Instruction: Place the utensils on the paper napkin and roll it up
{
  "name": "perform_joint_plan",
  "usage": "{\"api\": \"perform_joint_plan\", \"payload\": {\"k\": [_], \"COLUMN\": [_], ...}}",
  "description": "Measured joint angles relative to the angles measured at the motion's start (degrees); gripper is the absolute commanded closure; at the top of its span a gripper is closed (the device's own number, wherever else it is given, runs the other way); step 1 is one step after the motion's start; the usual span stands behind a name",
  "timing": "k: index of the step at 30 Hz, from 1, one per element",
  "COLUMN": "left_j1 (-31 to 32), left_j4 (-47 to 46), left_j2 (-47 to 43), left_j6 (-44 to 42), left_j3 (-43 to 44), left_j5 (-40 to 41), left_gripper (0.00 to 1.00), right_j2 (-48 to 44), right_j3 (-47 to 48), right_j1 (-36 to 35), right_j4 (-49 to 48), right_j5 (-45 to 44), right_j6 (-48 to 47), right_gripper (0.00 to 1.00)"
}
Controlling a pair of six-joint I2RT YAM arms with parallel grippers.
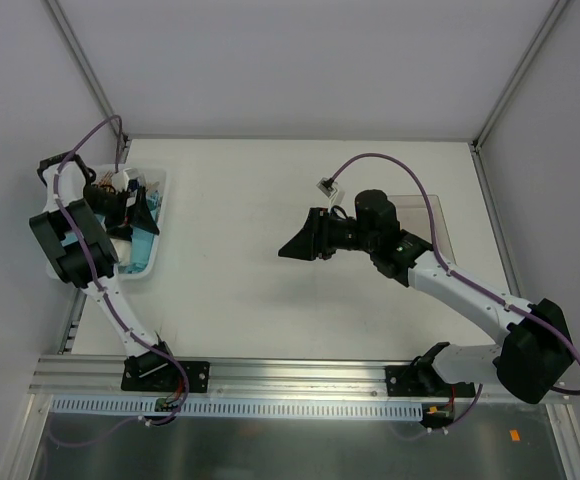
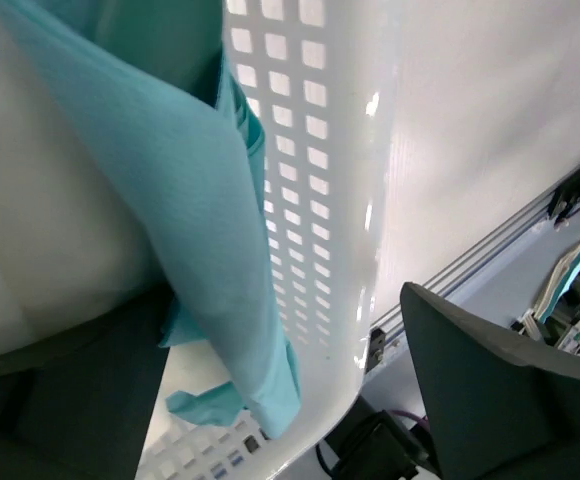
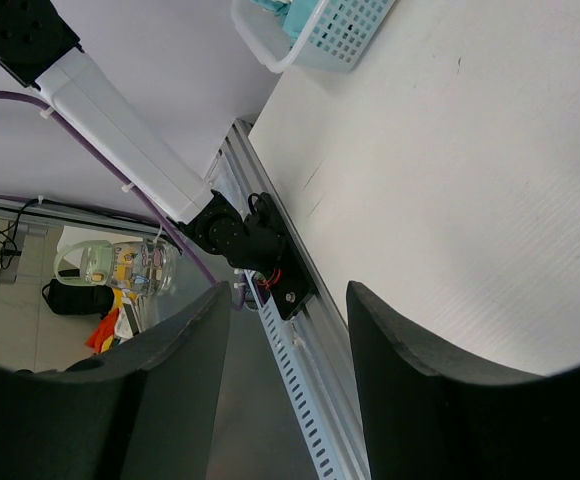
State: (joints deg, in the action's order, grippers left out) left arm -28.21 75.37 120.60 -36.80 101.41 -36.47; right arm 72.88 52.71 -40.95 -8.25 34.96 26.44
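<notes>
White tabletop [image 1: 270, 200]. L gripper [image 2: 282, 295]: open, inside white perforated plastic basket [image 2: 320, 200]; thin teal paper napkin [image 2: 190, 200] lies in basket. R gripper [image 3: 290, 290]: open, empty, above tabletop.

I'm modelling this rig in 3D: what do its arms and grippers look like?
The left arm and right arm have white links and black joint housings, with a purple cable along each. The left gripper and right gripper have two matte black fingers apiece.
</notes>
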Motion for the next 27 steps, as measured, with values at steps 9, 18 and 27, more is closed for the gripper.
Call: {"api": "perform_joint_plan", "payload": {"k": [9, 18, 27], "left_j1": [1.22, 1.20, 0.68], "left_j4": [1.22, 0.90, -1.36], "left_j2": [-1.79, -3.04, -9.29], "left_j6": [1.53, 2.01, 3.39], "left_j3": [0.63, 4.76, 9.38], "left_j5": [2.14, 2.78, 3.43], "left_gripper": [0.01, 0.01, 0.01], "right_j2": [0.00, 0.00, 0.00], "right_j3": [0.00, 0.00, 0.00], "right_j1": [0.00, 0.02, 0.07], "right_j4": [0.00, 0.00, 0.00], "right_j5": [0.02, 0.02, 0.02], "right_j6": [0.02, 0.02, 0.02], "right_gripper": [0.46, 0.46, 0.46]}}
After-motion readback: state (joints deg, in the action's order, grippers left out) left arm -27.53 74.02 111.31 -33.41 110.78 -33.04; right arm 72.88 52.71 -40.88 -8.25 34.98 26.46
